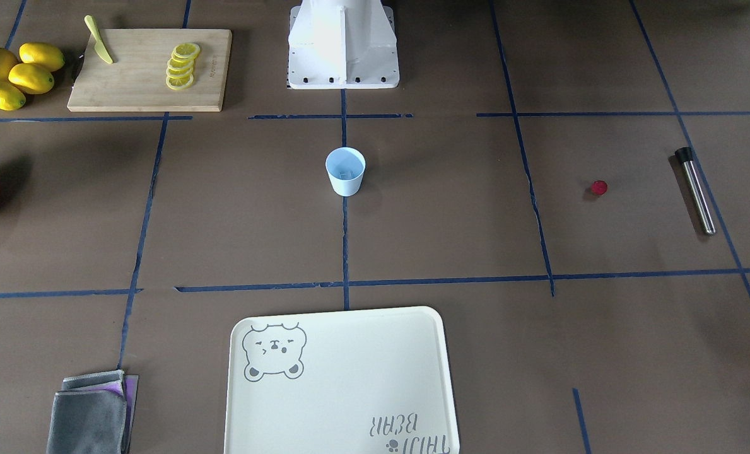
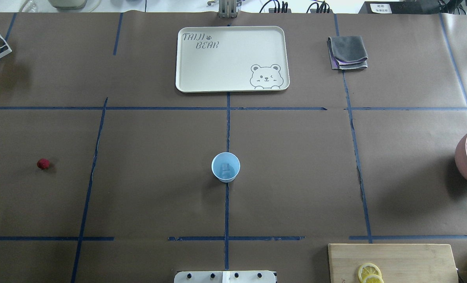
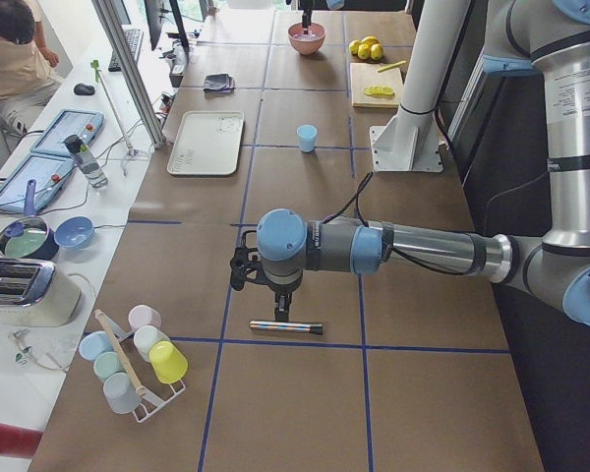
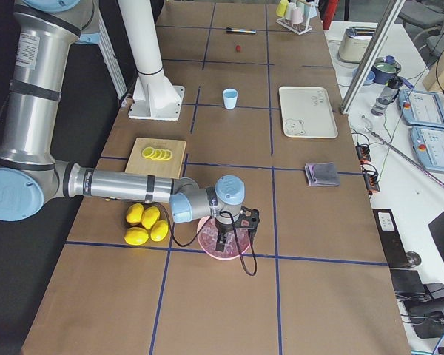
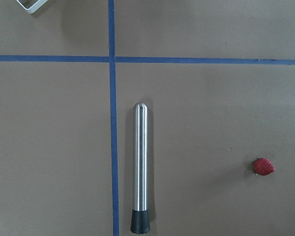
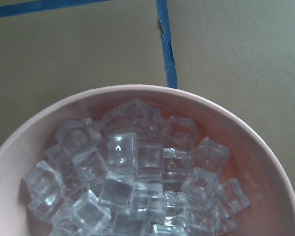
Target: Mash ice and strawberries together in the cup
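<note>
The pale-blue cup stands upright at the table's centre, with a faint clear piece of ice in it. A small red strawberry lies on the table far out on my left side. Close to it lies a steel muddler with a black end. My left gripper hangs above the muddler, and I cannot tell if it is open. My right gripper hovers over a pink bowl full of ice cubes, and I cannot tell its state either. No fingers show in either wrist view.
A cream bear tray and a folded grey cloth lie on the far side. A wooden board with lemon slices and a knife sits by my right, next to whole lemons. A rack of cups stands at the left end.
</note>
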Robot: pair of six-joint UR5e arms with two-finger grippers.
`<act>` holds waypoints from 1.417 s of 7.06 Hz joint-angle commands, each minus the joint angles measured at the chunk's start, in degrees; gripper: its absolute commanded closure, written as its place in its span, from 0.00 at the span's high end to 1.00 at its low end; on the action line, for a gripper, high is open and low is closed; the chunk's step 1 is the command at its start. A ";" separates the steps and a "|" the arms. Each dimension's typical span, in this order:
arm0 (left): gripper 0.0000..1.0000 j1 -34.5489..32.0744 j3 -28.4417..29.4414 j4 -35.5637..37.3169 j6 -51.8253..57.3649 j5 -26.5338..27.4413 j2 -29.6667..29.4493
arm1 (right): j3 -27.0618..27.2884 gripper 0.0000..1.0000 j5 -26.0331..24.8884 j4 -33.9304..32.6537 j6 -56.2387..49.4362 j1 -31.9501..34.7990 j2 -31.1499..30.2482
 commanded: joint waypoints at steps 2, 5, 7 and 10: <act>1.00 0.00 -0.06 0.00 0.00 0.00 0.09 | -0.53 0.94 0.26 0.00 0.16 -0.06 0.04; 1.00 0.00 0.03 0.09 0.00 0.00 0.09 | -0.79 0.75 0.26 -0.09 0.16 -0.15 0.04; 1.00 0.08 -0.06 0.09 0.00 0.00 0.09 | -0.88 0.61 0.26 -0.09 0.16 -0.15 -0.05; 1.00 0.00 -0.15 0.00 0.00 -0.35 0.09 | -0.79 0.16 0.43 0.09 1.13 -0.15 -0.05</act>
